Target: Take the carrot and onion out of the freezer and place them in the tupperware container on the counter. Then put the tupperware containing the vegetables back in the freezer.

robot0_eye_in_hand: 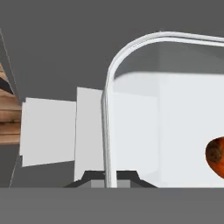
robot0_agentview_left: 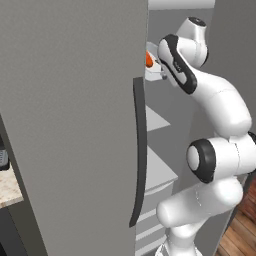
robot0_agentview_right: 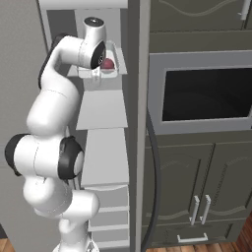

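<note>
One tall grey freezer (robot0_agentview_left: 70, 125) stands with its door swung open, so the pale shelves inside are within the arm's reach. The arm stretches up to the top shelf level, holding the tupperware container (robot0_eye_in_hand: 144, 109) there, which suggests the return step of the task is under way. The gripper (robot0_eye_in_hand: 111, 178) is clenched on the container's near rim, its fingertips either side of the low wall, a hold that keeps the tray level so nothing rolls out. Inside the tray, the onion (robot0_agentview_right: 108, 63) sits at one side and the carrot (robot0_agentview_left: 149, 59) at the other, both apparently already loaded. I cannot tell whether the tray rests on the shelf yet.
</note>
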